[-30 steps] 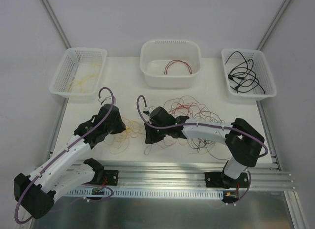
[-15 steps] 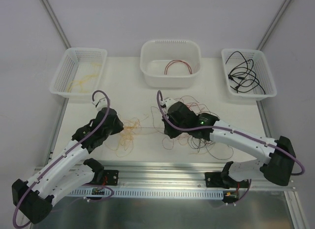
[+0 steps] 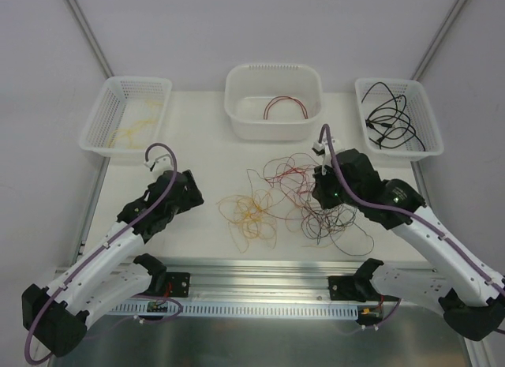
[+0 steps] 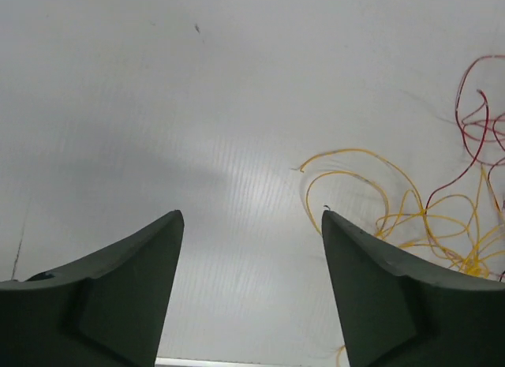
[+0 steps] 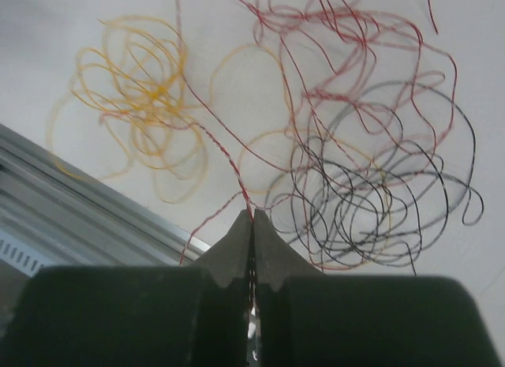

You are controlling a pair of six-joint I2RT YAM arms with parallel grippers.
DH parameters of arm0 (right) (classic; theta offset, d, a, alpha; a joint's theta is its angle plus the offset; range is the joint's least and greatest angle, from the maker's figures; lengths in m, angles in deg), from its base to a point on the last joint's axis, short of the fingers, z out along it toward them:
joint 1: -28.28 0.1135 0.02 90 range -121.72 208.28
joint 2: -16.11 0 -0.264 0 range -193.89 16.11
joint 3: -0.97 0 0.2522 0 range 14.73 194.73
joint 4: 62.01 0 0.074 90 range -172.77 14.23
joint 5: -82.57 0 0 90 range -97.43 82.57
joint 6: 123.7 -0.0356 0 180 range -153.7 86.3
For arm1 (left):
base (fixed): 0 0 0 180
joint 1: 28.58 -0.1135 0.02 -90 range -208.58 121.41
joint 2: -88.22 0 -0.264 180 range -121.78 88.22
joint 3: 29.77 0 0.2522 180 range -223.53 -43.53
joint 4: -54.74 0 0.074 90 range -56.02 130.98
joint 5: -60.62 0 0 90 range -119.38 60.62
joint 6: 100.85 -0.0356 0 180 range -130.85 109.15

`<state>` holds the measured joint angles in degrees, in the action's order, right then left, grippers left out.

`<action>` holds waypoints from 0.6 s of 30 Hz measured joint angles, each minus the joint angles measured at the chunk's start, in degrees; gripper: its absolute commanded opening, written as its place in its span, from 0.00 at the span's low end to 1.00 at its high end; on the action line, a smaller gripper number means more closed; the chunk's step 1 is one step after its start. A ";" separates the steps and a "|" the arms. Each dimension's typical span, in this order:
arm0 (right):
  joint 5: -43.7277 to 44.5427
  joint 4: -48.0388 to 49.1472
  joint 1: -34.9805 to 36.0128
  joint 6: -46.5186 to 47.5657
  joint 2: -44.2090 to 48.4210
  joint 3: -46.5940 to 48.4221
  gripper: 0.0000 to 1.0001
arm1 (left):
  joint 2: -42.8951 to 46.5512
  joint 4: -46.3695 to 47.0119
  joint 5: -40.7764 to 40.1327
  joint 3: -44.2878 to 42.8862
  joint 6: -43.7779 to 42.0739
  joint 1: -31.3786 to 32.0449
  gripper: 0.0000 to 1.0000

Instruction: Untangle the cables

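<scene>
The cables lie in two groups on the white table. A yellow clump (image 3: 251, 213) lies left of a red and black tangle (image 3: 319, 205), with thin strands running between them. My right gripper (image 3: 321, 195) hangs over the tangle's upper part. In the right wrist view it (image 5: 252, 215) is shut on a red cable (image 5: 225, 158) that runs off toward the yellow clump (image 5: 142, 91), with the black loops (image 5: 371, 193) to its right. My left gripper (image 3: 192, 196) stands open and empty (image 4: 252, 217), left of the yellow strands (image 4: 426, 217).
Three white baskets stand along the back: the left one (image 3: 99, 118) holds yellow cables, the middle tub (image 3: 272, 130) a red cable, the right one (image 3: 402, 155) black cables. An aluminium rail (image 3: 260, 276) runs along the near table edge.
My left gripper has opened and let go of the yellow clump. The right arm, shut on a red strand, swung right, so the yellow clump now lies closer to the red and black tangle.
</scene>
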<state>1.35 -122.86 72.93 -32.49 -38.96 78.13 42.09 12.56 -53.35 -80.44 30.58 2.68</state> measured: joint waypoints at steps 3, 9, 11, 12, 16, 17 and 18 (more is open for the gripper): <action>-3.02 -0.59 -0.02 1.07 -1.05 6.27 0.01 | -0.11 0.98 4.85 0.00 -1.86 0.00 0.90; -5.66 -0.72 -0.04 2.93 -3.32 17.29 0.01 | -0.11 7.58 22.05 0.76 -6.23 -0.09 0.99; -6.08 -0.81 -0.04 3.28 -3.89 18.75 0.01 | -0.09 12.39 27.52 2.75 -7.19 0.57 0.99; -6.27 -0.79 -0.04 3.41 -4.28 19.30 0.01 | -0.11 14.23 29.59 3.98 -7.65 1.20 0.99; -6.88 -0.96 -0.04 3.80 -5.84 19.98 0.01 | -1.51 18.97 34.12 7.50 -7.48 3.19 0.99; -6.86 -1.03 -0.04 3.80 -5.95 19.98 0.01 | -2.47 19.89 34.51 7.72 -7.23 3.43 0.99; -6.84 -1.11 -0.04 3.80 -5.95 19.98 0.01 | -3.58 20.96 34.69 7.74 -6.95 4.09 0.99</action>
<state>-5.49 -123.97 72.88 -28.69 -44.90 98.11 38.51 33.52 -18.66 -72.70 23.63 6.77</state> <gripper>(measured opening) 0.015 0.990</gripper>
